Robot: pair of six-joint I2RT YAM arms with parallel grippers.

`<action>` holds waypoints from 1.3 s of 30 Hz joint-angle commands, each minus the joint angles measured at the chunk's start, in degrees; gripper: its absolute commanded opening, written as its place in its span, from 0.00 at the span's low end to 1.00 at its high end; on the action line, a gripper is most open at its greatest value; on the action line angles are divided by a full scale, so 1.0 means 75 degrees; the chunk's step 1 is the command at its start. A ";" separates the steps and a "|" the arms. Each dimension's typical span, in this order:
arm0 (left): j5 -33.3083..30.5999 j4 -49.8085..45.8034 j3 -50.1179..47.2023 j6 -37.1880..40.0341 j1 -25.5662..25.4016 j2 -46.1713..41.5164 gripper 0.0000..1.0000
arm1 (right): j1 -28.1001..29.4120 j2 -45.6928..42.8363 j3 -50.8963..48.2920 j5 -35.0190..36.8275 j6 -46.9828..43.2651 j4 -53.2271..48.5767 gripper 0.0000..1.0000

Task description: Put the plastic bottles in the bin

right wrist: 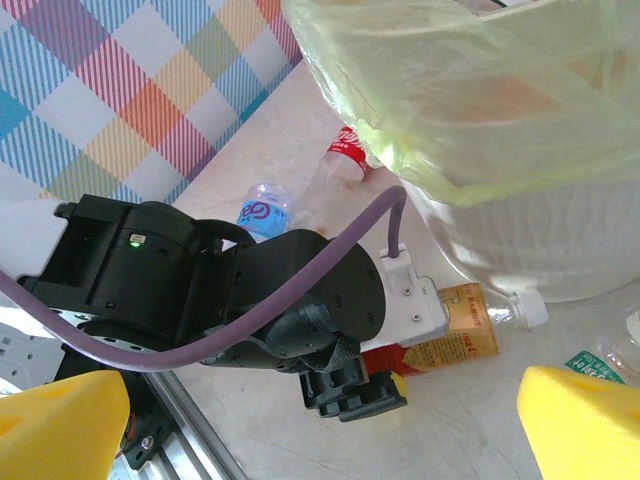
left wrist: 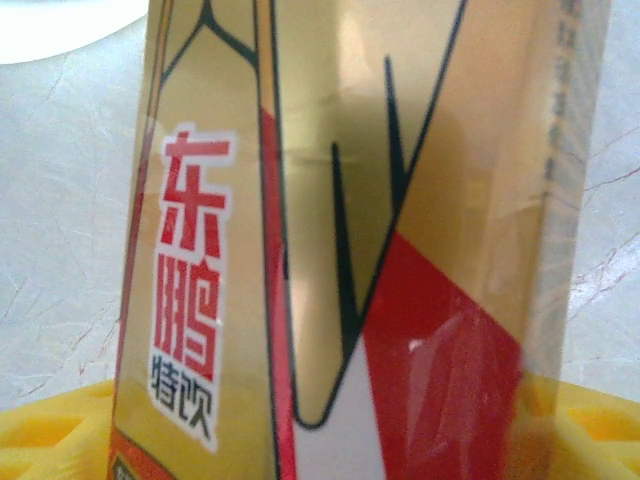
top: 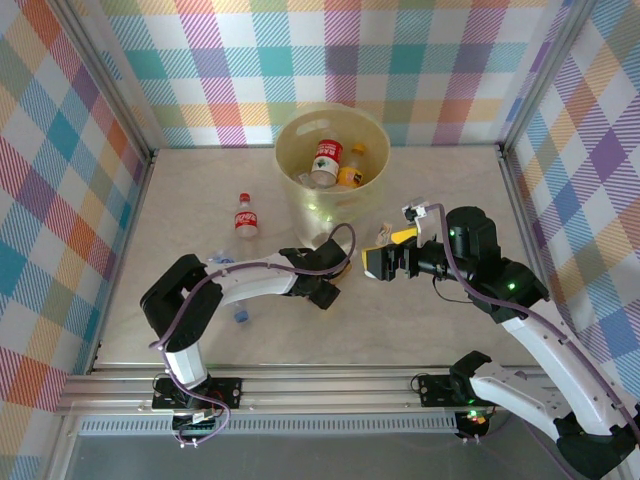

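One gold-labelled bottle (left wrist: 330, 250) lies inside the left gripper (top: 327, 289), bound for the bin (top: 293, 132); perhaps pinched, perhaps only straddled, I cannot tell.

The bin (top: 300, 205) blocks the far centre. The left arm (top: 250, 283) lies across the middle up to its near wall, with the right gripper (top: 385, 250) just right. A red-labelled bottle (top: 246, 216) lies left of the bin. The table (top: 440, 190) is bare far right and near centre.
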 commanded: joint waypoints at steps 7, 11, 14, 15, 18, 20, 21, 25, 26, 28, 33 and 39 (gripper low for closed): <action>0.0598 -0.0247 -0.0435 0.0089 -0.0335 -0.1435 0.75 | -0.0010 -0.0122 0.0000 0.0121 -0.0025 -0.0014 1.00; 0.1196 -0.0493 -0.0566 0.0325 -0.0512 -0.2143 0.75 | -0.0010 -0.0249 -0.0035 0.0184 -0.0043 0.0045 1.00; 0.1688 -0.0709 -0.0552 0.0473 -0.0562 -0.2632 0.75 | -0.0007 -0.0386 -0.0059 0.0180 -0.0083 0.0104 1.00; 0.1791 -0.0778 -0.0518 0.0502 -0.0563 -0.2785 0.75 | -0.0010 -0.0429 -0.0070 0.0162 -0.0102 0.0131 1.00; 0.1998 -0.0963 -0.0360 0.0547 -0.0562 -0.3164 0.75 | -0.0010 -0.0564 -0.0053 -0.0033 -0.0180 0.0150 1.00; 0.1963 -0.1100 -0.0143 0.0478 -0.0563 -0.3302 0.75 | -0.0010 -0.0664 0.0023 -0.0242 -0.0285 0.0062 1.00; 0.1939 -0.1180 0.0017 0.0422 -0.0565 -0.3334 0.75 | -0.0010 -0.0707 0.0107 -0.0378 -0.0355 -0.0042 1.00; 0.2239 -0.1325 0.0705 0.0263 -0.0539 -0.3418 0.75 | -0.0010 -0.0864 0.0588 -0.0764 -0.0641 -0.0642 1.00; 0.2308 -0.1351 0.0896 0.0244 -0.0522 -0.3424 0.75 | -0.0010 -0.0895 0.0675 -0.0774 -0.0710 -0.0769 1.00; 0.2397 -0.1466 0.1378 0.0270 -0.0462 -0.3368 0.74 | -0.0010 -0.1010 0.0838 -0.0795 -0.0793 -0.0974 1.00; 0.2789 -0.1459 0.2323 0.0264 -0.0153 -0.3105 0.74 | -0.0010 -0.1247 0.0983 -0.1031 -0.0778 -0.0971 1.00; 0.2676 -0.1306 0.3373 0.0049 0.0312 -0.2763 0.73 | -0.0010 -0.1462 0.0914 -0.0627 -0.0553 -0.0698 1.00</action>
